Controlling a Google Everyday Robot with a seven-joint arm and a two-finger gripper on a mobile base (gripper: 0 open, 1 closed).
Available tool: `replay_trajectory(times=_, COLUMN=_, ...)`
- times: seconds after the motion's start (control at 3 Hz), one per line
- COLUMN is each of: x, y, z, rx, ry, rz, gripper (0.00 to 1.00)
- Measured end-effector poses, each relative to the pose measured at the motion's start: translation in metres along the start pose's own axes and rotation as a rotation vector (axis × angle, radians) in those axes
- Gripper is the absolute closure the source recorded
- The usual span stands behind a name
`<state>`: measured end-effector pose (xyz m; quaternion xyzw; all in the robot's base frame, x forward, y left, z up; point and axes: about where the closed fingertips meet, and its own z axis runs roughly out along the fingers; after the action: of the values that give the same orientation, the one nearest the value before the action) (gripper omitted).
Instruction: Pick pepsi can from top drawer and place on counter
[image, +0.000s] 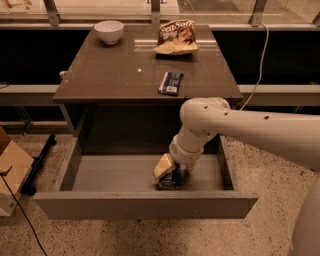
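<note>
The top drawer (125, 205) is pulled open below the counter (115, 75). The pepsi can (167, 181), dark blue, lies on its side on the drawer floor near the front panel, right of the middle. My gripper (171, 171) reaches down into the drawer from the right and sits right over the can, its yellowish finger (163, 166) at the can's left side. The can is partly hidden by the gripper.
On the counter lie a flat dark blue packet (170, 83), a chip bag (175, 37) and a white bowl (109, 31). A cardboard box (11, 172) stands on the floor at the left. A cable (257, 75) hangs at the right.
</note>
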<state>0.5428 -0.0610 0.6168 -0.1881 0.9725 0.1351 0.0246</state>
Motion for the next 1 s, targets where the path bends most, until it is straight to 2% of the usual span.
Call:
replay_trajectory(times=0.67, x=0.000, y=0.003, z=-0.003, rx=0.008, ry=-0.001, rz=0.045, gripper=0.73)
replay_trajectory(times=1.0, x=-0.004, y=0.005, z=-0.029, rx=-0.040, ry=-0.031, rz=0.030, gripper=0.96)
